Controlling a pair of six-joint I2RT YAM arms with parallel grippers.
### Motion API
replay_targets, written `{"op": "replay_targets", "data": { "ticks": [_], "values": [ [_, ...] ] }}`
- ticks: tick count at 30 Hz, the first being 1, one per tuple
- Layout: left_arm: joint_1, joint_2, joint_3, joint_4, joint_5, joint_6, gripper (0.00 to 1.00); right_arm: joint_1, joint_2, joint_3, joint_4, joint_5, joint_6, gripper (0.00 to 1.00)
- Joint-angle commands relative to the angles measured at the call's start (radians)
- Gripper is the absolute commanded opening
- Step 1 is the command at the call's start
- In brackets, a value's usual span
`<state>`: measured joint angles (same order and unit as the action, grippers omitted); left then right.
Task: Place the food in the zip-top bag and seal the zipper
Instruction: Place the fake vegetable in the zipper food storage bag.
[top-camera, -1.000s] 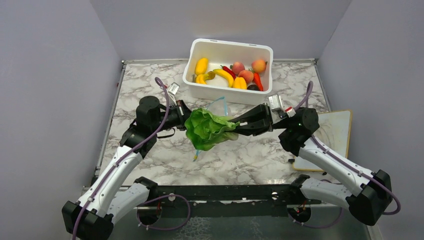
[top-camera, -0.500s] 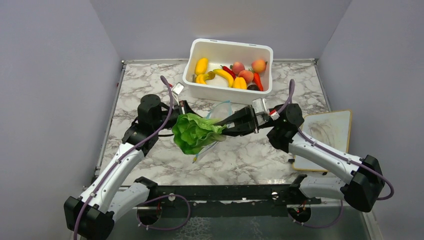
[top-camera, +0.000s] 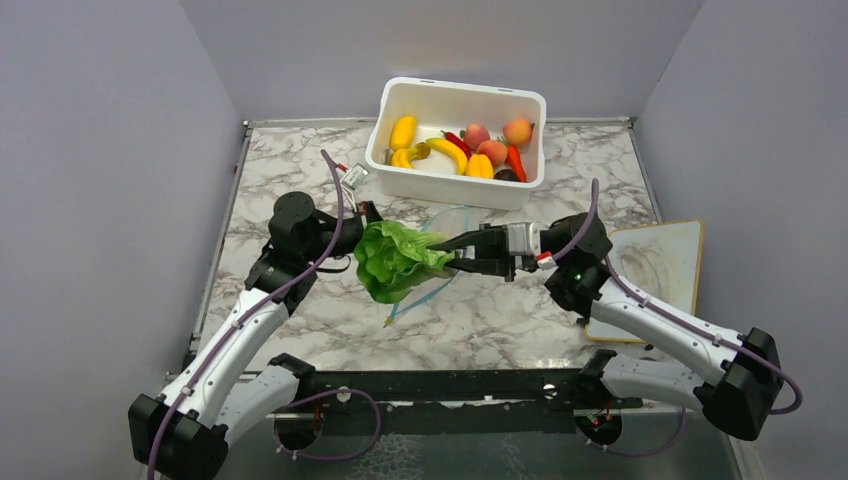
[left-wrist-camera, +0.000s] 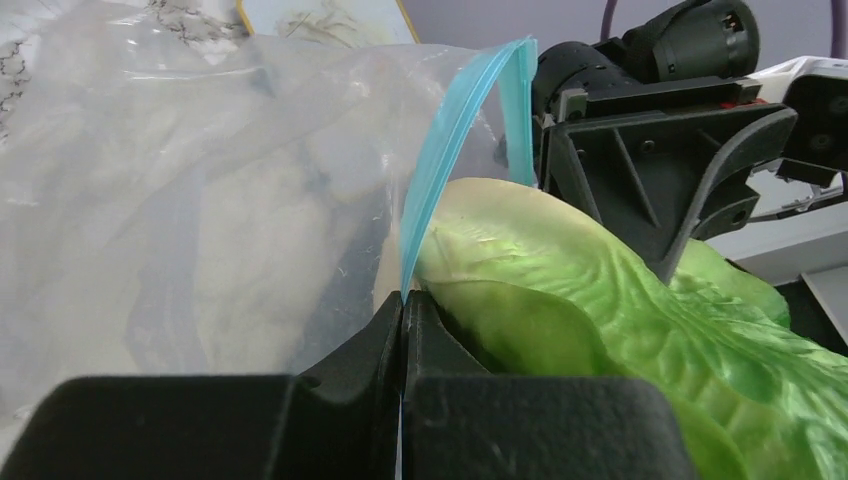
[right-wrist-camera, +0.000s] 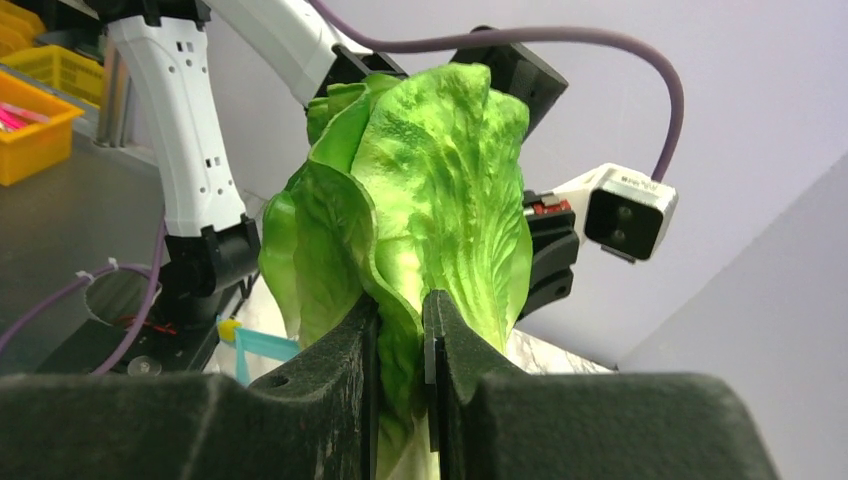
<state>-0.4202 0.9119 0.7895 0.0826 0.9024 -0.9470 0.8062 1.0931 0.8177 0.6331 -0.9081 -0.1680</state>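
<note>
My right gripper is shut on the stem end of the green lettuce and holds it above the table; in the right wrist view the lettuce stands up between my jaws. My left gripper is shut on the light-blue zipper strip of the clear zip-top bag. The bag hangs open behind the lettuce. The lettuce sits at the bag's mouth, next to the strip. More food, peaches and a yellow fruit, lies in the white tub.
The white tub stands at the back middle of the marble table. A white board lies at the right edge. Grey walls close in the left, right and back.
My right gripper has carried the lettuce left toward the left gripper and the bag's mouth, and its arm has levelled out. The left gripper still holds the strip.
</note>
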Motion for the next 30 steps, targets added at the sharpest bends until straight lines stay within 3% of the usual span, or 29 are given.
{"op": "replay_targets", "data": {
  "ticks": [1, 5, 9, 15, 23, 30],
  "values": [
    [-0.004, -0.029, -0.010, 0.113, 0.078, -0.067, 0.00, -0.002, -0.036, -0.091, 0.100, 0.121, -0.019, 0.10],
    [-0.004, -0.035, -0.034, 0.207, 0.080, -0.166, 0.00, -0.002, -0.041, -0.141, 0.175, 0.202, 0.009, 0.16],
    [-0.005, -0.044, -0.027, 0.208, 0.082, -0.171, 0.00, -0.003, -0.071, -0.132, 0.029, 0.261, -0.002, 0.21],
    [-0.004, -0.050, -0.032, 0.214, 0.085, -0.186, 0.00, -0.002, -0.188, -0.207, -0.120, 0.314, -0.016, 0.42],
    [-0.004, -0.043, -0.008, 0.223, 0.086, -0.191, 0.00, -0.002, -0.260, -0.257, -0.187, 0.445, 0.018, 0.45],
    [-0.004, -0.038, -0.037, 0.223, 0.078, -0.188, 0.00, -0.002, -0.167, -0.092, -0.483, 0.615, 0.265, 0.46]
  ]
}}
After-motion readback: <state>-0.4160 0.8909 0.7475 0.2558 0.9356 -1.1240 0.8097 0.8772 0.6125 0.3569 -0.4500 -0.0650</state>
